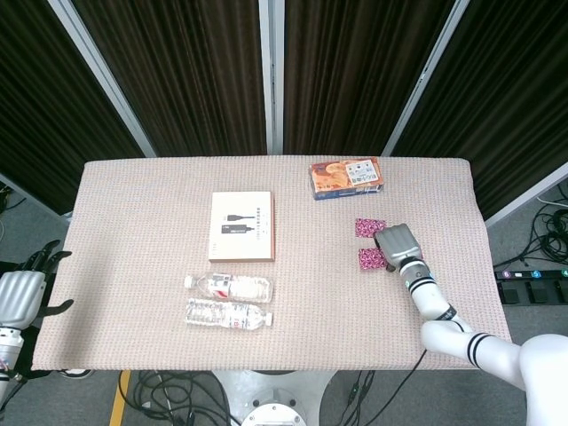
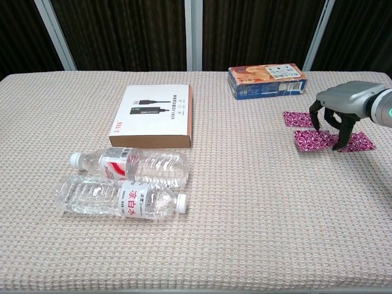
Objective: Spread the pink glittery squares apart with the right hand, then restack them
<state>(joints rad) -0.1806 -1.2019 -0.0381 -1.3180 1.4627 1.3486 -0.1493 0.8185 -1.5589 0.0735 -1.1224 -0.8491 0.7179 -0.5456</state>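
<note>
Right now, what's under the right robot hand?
The right robot hand stands fingers-down over pink glittery squares: one pokes out left, one right. A third lies clear behind. Fingertips hold the left square; whether more squares hide beneath cannot be seen.

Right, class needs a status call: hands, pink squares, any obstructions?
Right hand fingertips lifting one of the pink squares, three visible, spread. Left hand open, off-table. Nothing obstructing.
</note>
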